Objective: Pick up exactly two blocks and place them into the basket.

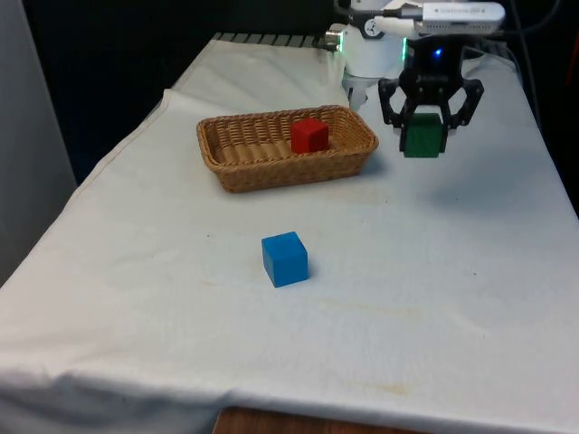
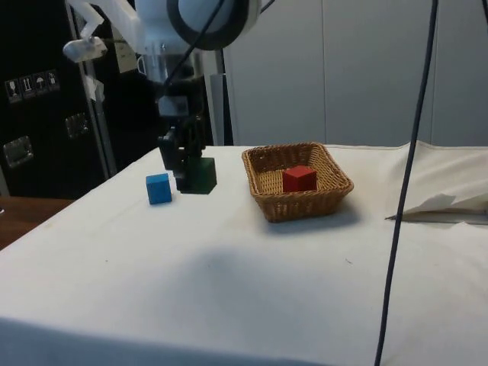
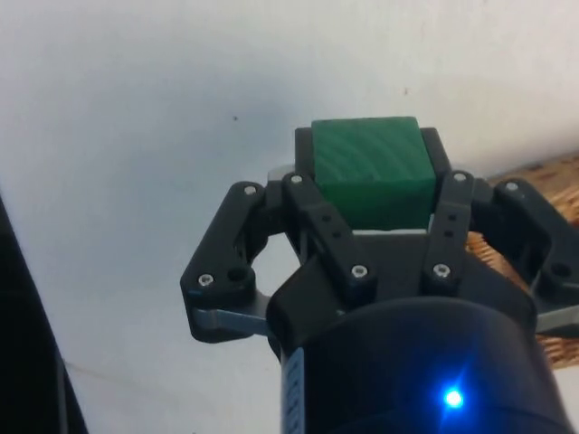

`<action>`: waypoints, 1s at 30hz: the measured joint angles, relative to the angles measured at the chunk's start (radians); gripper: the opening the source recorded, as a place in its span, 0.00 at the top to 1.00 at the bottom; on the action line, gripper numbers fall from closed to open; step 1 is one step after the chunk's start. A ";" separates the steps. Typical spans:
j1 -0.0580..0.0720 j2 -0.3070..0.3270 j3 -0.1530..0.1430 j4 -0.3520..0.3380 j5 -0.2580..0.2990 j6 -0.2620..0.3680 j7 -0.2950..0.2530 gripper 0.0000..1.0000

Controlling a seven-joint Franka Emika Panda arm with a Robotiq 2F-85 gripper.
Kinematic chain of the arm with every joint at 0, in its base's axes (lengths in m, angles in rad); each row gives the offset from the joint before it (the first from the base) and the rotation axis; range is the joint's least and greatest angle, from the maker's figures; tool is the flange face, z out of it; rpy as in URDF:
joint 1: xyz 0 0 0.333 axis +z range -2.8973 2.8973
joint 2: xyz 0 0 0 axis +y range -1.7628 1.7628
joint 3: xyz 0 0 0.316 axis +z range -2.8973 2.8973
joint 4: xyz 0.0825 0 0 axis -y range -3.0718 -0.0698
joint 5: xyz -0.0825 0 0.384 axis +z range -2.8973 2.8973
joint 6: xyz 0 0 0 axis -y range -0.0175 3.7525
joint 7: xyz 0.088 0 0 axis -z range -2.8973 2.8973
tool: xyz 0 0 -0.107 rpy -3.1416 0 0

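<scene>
One red block (image 1: 309, 136) already sits in the basket (image 1: 235, 167), while the jaws, clamped on the green block (image 1: 422, 136), hold it above the worktop (image 1: 434, 271) beside the basket, still undelivered.

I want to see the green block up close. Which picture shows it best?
The wrist view: the green block sits big between the gripper jaws. The front view shows it small, held above the cloth; the side view shows it dark beside the blue block.
</scene>
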 measured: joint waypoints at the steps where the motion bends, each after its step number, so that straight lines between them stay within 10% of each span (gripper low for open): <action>1: 0.000 -0.013 -0.004 -0.013 -0.010 0.000 0.000 0.99; 30: -0.009 -0.128 -0.124 -0.153 -0.100 0.007 -0.086 0.99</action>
